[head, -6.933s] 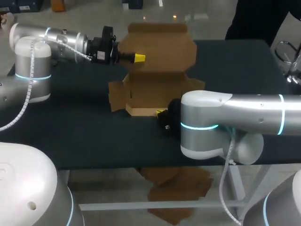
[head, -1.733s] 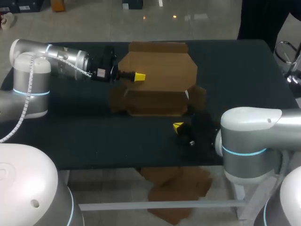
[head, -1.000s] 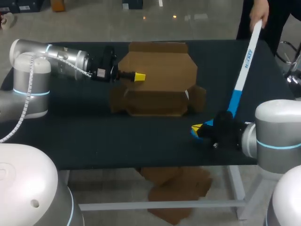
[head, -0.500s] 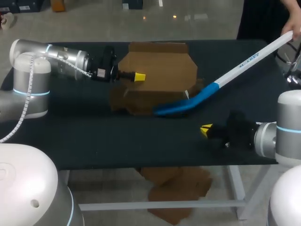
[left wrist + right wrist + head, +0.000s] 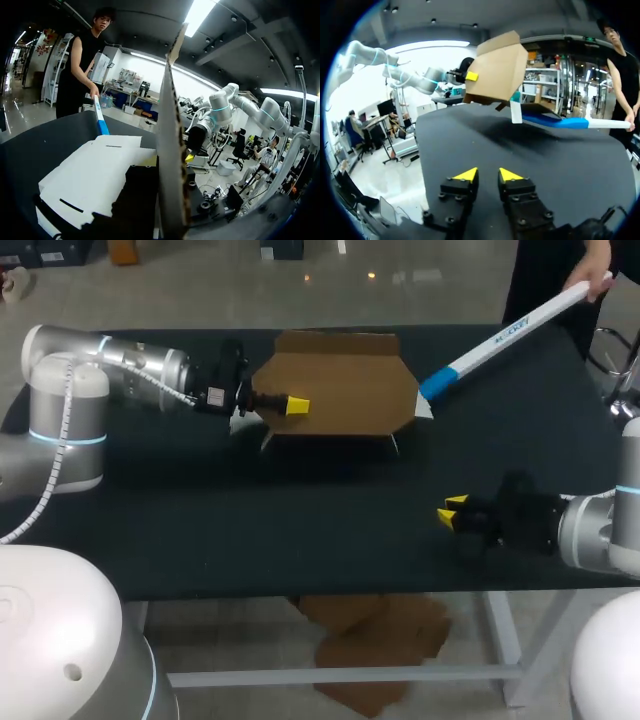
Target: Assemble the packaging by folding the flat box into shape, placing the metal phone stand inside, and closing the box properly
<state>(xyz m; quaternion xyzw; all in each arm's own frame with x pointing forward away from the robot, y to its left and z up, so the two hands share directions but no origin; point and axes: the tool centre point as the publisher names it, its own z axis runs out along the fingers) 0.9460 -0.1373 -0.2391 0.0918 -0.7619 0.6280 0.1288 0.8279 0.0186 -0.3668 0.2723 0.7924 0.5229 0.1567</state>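
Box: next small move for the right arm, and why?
Probably pause the open right claw where it is: the left claw holds the box off the table, and a person's pole touches one box corner.

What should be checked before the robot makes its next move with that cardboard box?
1. Left gripper shut on cardboard box: ok, box hangs above the table.
2. Right gripper free: ok, open, empty.
3. Person's blue-tipped pole clear of box: not ok, tip at its corner.
4. Box folded closed: not ok, open.
5. Metal phone stand within reach: cannot tell, none seen.
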